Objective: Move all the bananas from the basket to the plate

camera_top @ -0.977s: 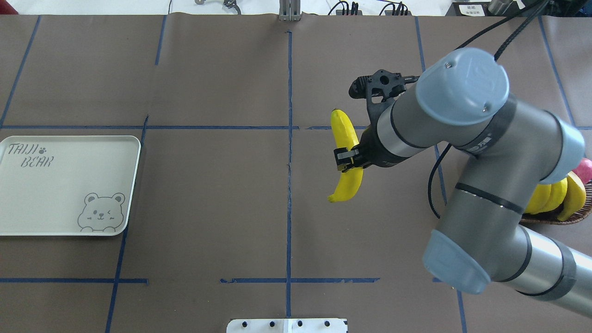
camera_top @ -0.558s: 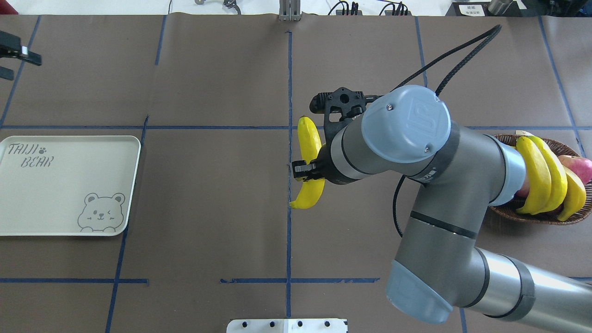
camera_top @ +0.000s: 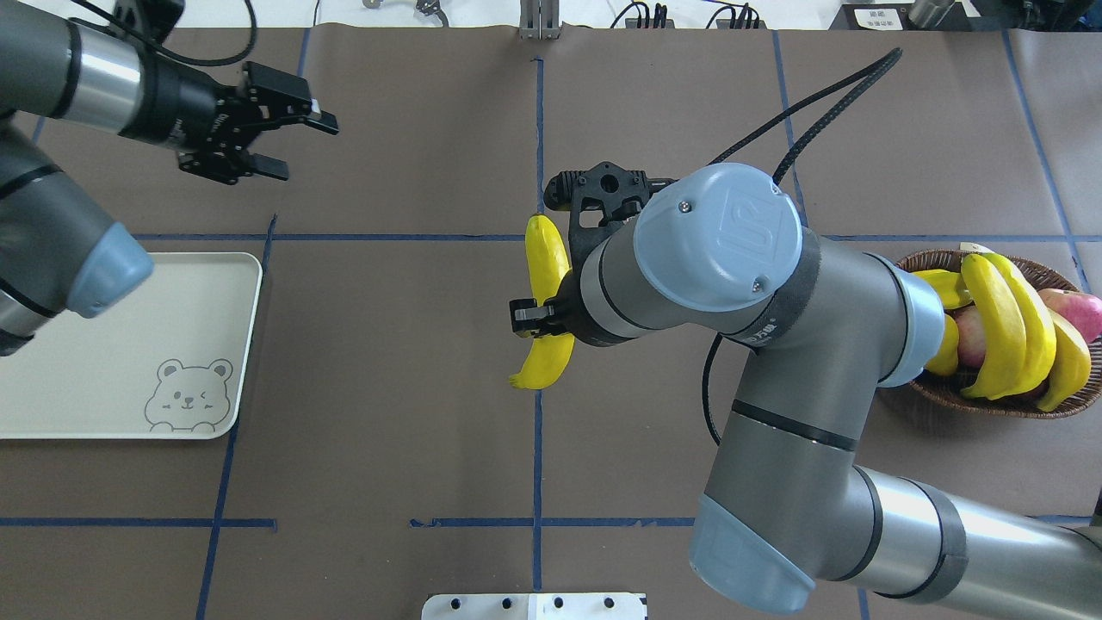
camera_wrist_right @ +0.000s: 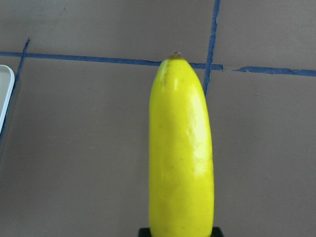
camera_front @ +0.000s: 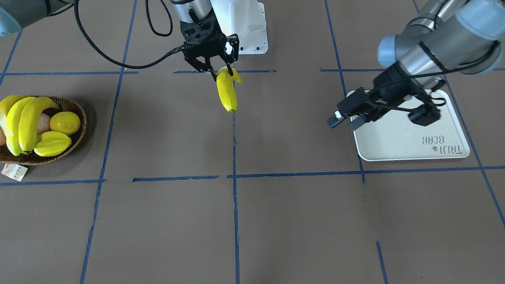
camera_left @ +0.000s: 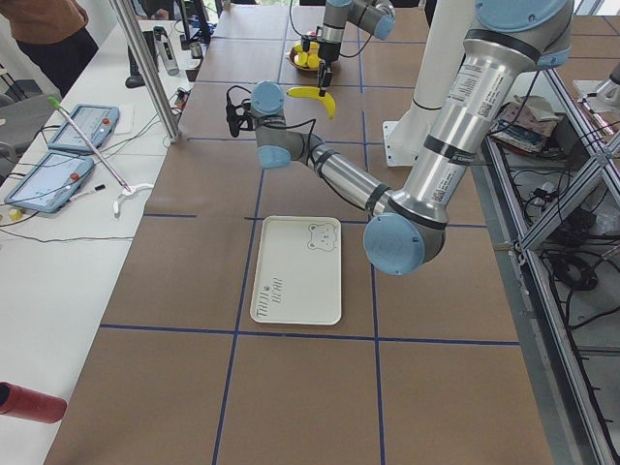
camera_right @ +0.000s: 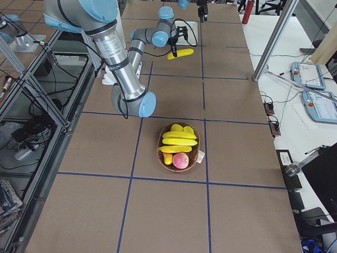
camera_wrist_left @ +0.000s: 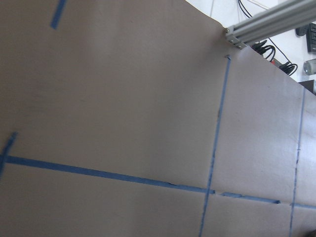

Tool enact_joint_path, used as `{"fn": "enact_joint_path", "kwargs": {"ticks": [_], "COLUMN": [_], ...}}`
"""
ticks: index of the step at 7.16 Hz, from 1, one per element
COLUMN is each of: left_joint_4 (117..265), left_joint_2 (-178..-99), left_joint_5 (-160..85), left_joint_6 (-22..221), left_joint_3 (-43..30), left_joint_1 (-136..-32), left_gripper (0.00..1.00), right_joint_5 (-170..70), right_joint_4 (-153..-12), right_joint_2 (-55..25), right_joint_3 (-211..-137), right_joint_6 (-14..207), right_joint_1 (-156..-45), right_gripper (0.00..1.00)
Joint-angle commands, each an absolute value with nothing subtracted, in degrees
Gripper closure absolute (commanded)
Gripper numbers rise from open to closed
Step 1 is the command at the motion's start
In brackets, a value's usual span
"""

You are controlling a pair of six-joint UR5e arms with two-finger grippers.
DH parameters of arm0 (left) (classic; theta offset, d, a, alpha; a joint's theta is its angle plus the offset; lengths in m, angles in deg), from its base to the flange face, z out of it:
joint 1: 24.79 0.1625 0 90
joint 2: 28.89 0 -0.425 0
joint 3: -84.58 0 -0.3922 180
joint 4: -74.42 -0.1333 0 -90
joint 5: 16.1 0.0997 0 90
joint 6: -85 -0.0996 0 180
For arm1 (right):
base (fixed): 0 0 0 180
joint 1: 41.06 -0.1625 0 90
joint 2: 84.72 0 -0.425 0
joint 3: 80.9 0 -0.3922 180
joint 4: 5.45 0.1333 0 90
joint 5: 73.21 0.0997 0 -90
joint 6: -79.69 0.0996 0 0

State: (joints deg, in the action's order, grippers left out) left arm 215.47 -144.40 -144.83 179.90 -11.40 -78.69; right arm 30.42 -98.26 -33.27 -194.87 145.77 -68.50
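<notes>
The table (camera_top: 387, 387) was covered in brown paper, marked into squares by blue tape (camera_top: 537, 172). A white mounting plate (camera_top: 534, 605) sat at its near edge and cables (camera_top: 641, 15) lay along the far one. Seen from the left end, a white bench (camera_left: 58, 291) ran beside it with two tablets (camera_left: 82, 126) and an aluminium post (camera_left: 145, 68). A person (camera_left: 53, 29) stood at the bench's far end, cut off by the frame. The right gripper (camera_front: 221, 71) was clamped on one banana (camera_front: 227, 92), held over the centre tape line. That banana was well apart from both the basket (camera_front: 77, 106) on the robot's right and the tray (camera_top: 103, 379) on its left. Three more bananas (camera_top: 1003, 323) lay in the basket with a lemon (camera_front: 65, 122), a starfruit (camera_front: 52, 144) and a reddish fruit (camera_top: 1072, 312) partly hidden behind them. The left gripper (camera_top: 297, 146) hung near the tray with its jaws spread and nothing between them. From overhead the left arm hid the tray's lettering; from the front it hid the bear drawing. The right wrist camera showed the banana's length, with the fingers cut off at the bottom edge. The left wrist camera showed paper, tape, a rail (camera_wrist_left: 271, 22) and some gear on the bench; its gripper was out of frame.
</notes>
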Motion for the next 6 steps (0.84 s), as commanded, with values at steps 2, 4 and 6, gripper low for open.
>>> {"fn": "enact_joint_path", "kwargs": {"ticks": [2, 4, 6], "left_joint_4": [219.35, 221.19, 221.19], "left_joint_2": [-151.75, -152.55, -152.72], "left_joint_5": [-140.38, -139.42, -134.51], "left_joint_6": [186.25, 186.34, 186.25], "left_joint_3": [-11.57, -11.58, -11.05], "left_joint_1": [-72.71, -68.05, -63.48], "left_gripper": [0.01, 0.01, 0.01], "right_joint_5": [30.77, 30.86, 30.94], "right_joint_4": [-97.91, -97.91, -97.82], "right_joint_2": [-33.92, -34.89, -35.41], "right_joint_3": [-194.81, -194.81, -194.9], "right_joint_6": [145.7, 145.7, 145.7], "right_joint_1": [-68.48, -68.48, -68.48], "right_gripper": [1.0, 1.0, 1.0]}}
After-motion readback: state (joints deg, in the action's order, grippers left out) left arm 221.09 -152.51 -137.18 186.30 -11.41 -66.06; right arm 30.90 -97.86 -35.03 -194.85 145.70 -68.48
